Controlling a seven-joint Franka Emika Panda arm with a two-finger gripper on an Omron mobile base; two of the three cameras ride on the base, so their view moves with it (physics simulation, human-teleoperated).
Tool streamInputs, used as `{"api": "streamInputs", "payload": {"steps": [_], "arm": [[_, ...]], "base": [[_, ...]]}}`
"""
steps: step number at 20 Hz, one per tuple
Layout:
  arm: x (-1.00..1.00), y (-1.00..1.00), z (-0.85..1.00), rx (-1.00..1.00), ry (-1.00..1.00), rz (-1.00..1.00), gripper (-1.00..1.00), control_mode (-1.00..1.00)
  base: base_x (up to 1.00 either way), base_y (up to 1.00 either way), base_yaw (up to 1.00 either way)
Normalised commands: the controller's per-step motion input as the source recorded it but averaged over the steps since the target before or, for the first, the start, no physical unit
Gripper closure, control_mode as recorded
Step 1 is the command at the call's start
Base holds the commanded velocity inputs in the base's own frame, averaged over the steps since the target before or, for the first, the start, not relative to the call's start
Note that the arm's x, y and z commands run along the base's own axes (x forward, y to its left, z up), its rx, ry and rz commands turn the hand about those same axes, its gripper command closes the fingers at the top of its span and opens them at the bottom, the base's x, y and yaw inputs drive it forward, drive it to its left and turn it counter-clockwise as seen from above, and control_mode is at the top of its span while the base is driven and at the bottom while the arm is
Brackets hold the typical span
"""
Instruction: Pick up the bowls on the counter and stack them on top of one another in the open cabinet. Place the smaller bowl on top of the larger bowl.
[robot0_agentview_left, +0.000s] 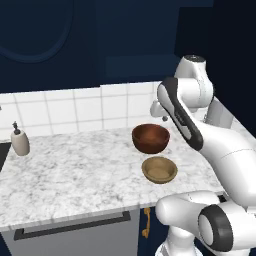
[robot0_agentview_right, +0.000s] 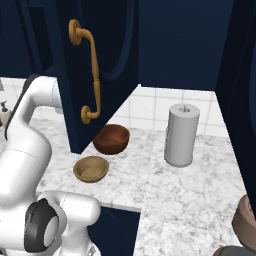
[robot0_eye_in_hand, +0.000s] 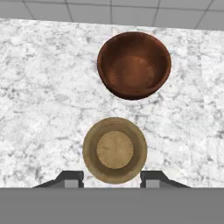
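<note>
The deep dark reddish-brown bowl (robot0_agentview_left: 150, 138) (robot0_agentview_right: 111, 139) (robot0_eye_in_hand: 134, 64) stands on the marbled counter (robot0_agentview_left: 75, 170) near the tiled backsplash. Just in front of it, a small gap apart, sits the shallow light tan bowl (robot0_agentview_left: 159, 169) (robot0_agentview_right: 91, 168) (robot0_eye_in_hand: 114, 149). My gripper (robot0_eye_in_hand: 111, 178) hangs above the tan bowl, open wide, one fingertip on either side of its rim in the hand view and nothing between them. The navy wall cabinet (robot0_agentview_left: 135, 45) is above the counter, its shelf recess dark.
The cabinet's open door (robot0_agentview_right: 100, 60) with a brass handle (robot0_agentview_right: 92, 75) juts out over the bowls. A grey paper towel roll (robot0_agentview_right: 181, 135) stands to the right, a soap dispenser (robot0_agentview_left: 20, 140) far left. A grey drawer with a black handle (robot0_agentview_left: 75, 225) lies below the counter edge.
</note>
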Motion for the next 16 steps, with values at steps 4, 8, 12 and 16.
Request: {"api": "streamInputs", "payload": {"steps": [4,8,12,16], "arm": [[-0.15,0.26,-0.12,-0.06,0.01,0.04,-1.0,-1.0],[-0.07,1.0,-0.87,-0.15,0.16,0.17,-1.0,-1.0],[0.09,0.68,-0.95,-0.08,0.41,0.17,-1.0,-1.0],[0.22,0.02,-1.0,-0.11,0.25,0.01,-1.0,-1.0]], "base": [[0.0,0.0,0.0],[0.0,0.0,0.0],[0.0,0.0,0.0],[0.0,0.0,0.0]]}}
